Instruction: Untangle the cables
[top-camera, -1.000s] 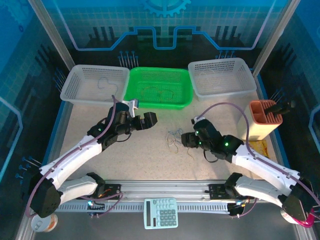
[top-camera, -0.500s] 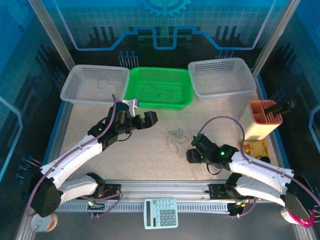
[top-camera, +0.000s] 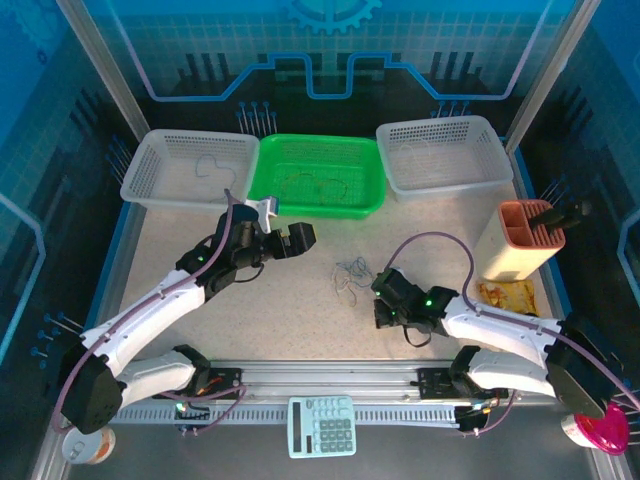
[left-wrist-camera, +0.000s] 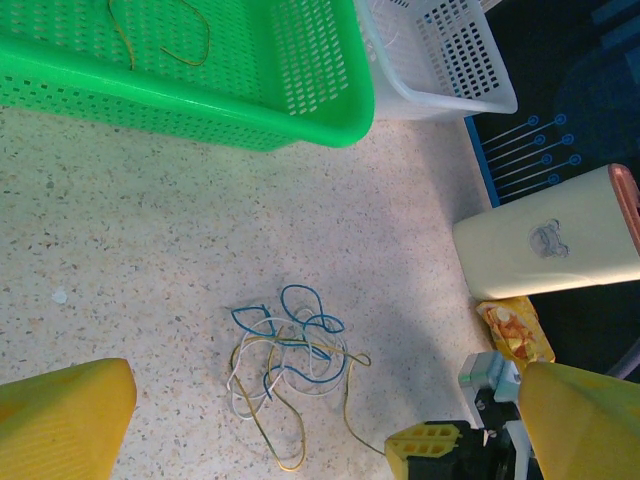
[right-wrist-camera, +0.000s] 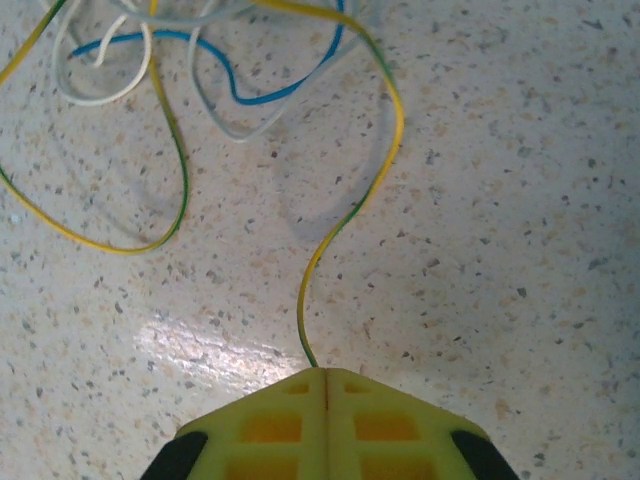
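looks like the pull-one-out step: the right gripper (right-wrist-camera: 325, 375) is pinched fully shut on the tail of a yellow-green wire (right-wrist-camera: 345, 215). the left gripper (top-camera: 286, 230) hangs wide open with nothing in it, nearer the far edge of the tabletop (top-camera: 450, 230). the cables (left-wrist-camera: 285, 350) sit in one knot about mid-tabletop. next move probably wants a slow drag away from the knot, maybe with the left one pinning the rest. count: two grippers, one tangle of yellow-green, blue and whitish wires (exact number hard to tell), one green basket (top-camera: 320, 142) and two white baskets (top-camera: 440, 186) along the far edge.
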